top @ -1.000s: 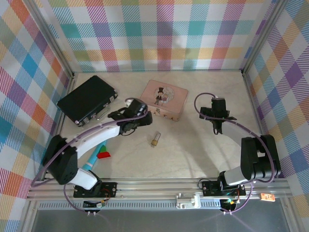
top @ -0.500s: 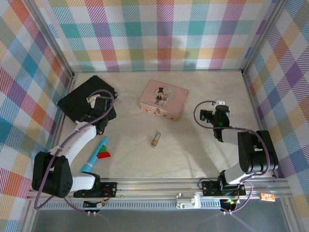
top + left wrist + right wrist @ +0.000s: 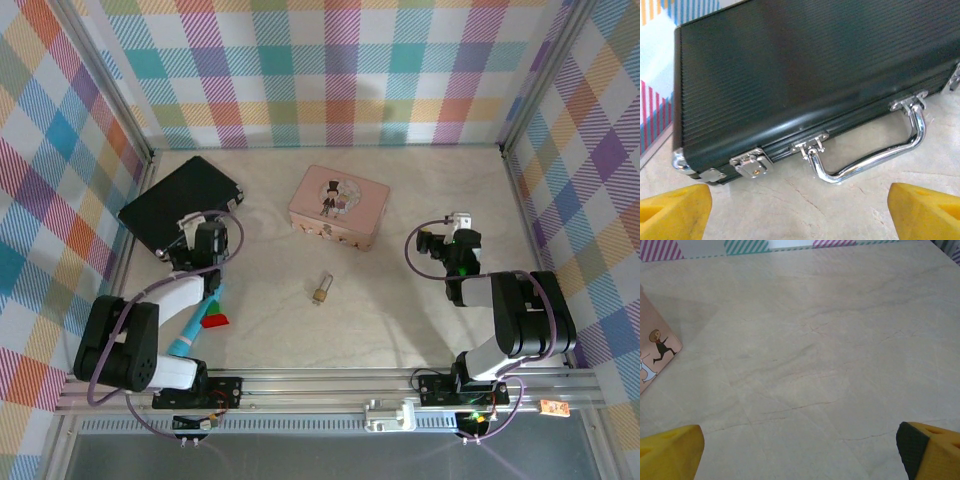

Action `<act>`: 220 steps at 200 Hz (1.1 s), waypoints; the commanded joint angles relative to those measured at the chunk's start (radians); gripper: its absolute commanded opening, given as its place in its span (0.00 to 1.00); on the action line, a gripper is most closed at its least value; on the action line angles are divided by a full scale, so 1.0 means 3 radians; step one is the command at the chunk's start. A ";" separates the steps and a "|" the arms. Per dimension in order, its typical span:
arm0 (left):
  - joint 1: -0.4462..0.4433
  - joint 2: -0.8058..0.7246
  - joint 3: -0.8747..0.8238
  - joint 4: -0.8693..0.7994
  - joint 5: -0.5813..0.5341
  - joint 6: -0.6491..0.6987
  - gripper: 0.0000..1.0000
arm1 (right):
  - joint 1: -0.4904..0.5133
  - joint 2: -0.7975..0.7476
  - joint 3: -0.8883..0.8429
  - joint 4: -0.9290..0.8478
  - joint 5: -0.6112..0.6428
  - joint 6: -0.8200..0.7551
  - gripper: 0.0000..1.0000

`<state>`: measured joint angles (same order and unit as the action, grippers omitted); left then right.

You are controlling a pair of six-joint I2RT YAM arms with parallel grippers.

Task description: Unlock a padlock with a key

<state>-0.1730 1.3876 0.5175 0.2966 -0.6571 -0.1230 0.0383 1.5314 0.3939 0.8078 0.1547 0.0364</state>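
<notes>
Padlock (image 3: 320, 292): tiny brass body, thin silver shackle, lying mid-table. Left gripper (image 3: 800, 207) spread wide, empty, facing black case (image 3: 790, 75). Right gripper (image 3: 800, 450) spread wide, empty.

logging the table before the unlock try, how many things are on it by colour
black: 1, case
pink: 1, tin
brass: 1, padlock
teal: 1, stick
red and green: 1, small piece
total: 5
</notes>
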 commanded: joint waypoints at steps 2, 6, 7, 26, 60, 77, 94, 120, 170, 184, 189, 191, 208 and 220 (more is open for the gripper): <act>0.0082 0.0060 -0.0264 0.1094 0.0280 0.0325 0.90 | -0.0018 0.0004 0.0006 0.0151 -0.0057 0.0006 0.99; 0.0094 0.0071 -0.0275 0.1134 0.0352 0.0307 0.90 | -0.0015 0.0005 0.0011 0.0153 -0.0059 0.0006 0.99; 0.0095 0.0077 -0.0276 0.1154 0.0369 0.0305 0.90 | -0.0015 0.0007 0.0011 0.0157 -0.0060 0.0006 0.99; 0.0097 0.0263 -0.0404 0.1664 0.0648 0.0347 0.90 | -0.0015 0.0009 0.0011 0.0158 -0.0060 0.0003 0.99; 0.0086 0.0444 -0.0488 0.1988 0.0938 0.0482 0.89 | -0.0015 0.0008 0.0011 0.0155 -0.0057 0.0006 0.99; 0.0083 0.0743 -0.0510 0.2394 0.0964 0.0551 0.89 | -0.0017 0.0008 0.0011 0.0154 -0.0059 0.0006 0.99; 0.0125 0.0637 -0.0446 0.2045 0.1031 0.0466 0.89 | -0.0017 0.0008 0.0011 0.0159 -0.0059 0.0006 0.99; 0.0127 0.0659 -0.0443 0.2100 0.1029 0.0471 0.90 | -0.0016 0.0005 0.0011 0.0156 -0.0060 0.0006 0.99; 0.0130 0.0645 -0.0443 0.2068 0.1033 0.0456 1.00 | -0.0019 0.0009 0.0010 0.0156 -0.0060 0.0006 0.99; 0.0131 0.0640 -0.0442 0.2064 0.1033 0.0452 1.00 | -0.0015 0.0008 0.0017 0.0140 -0.0065 0.0003 0.99; 0.0129 0.0643 -0.0442 0.2064 0.1034 0.0452 1.00 | -0.0016 0.0008 0.0017 0.0144 -0.0065 0.0005 0.99; 0.0131 0.0644 -0.0442 0.2064 0.1036 0.0454 1.00 | -0.0015 0.0008 0.0017 0.0145 -0.0063 0.0006 0.99; 0.0131 0.0641 -0.0442 0.2064 0.1032 0.0456 1.00 | -0.0017 0.0008 0.0017 0.0141 -0.0064 0.0004 0.99; 0.0136 0.0646 -0.0434 0.2052 0.1051 0.0456 1.00 | -0.0018 0.0004 0.0007 0.0156 -0.0061 0.0001 0.99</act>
<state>-0.1478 1.5818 0.3820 0.8722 -0.3565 0.0128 0.0383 1.5314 0.3935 0.8162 0.1509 0.0364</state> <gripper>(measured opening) 0.997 0.990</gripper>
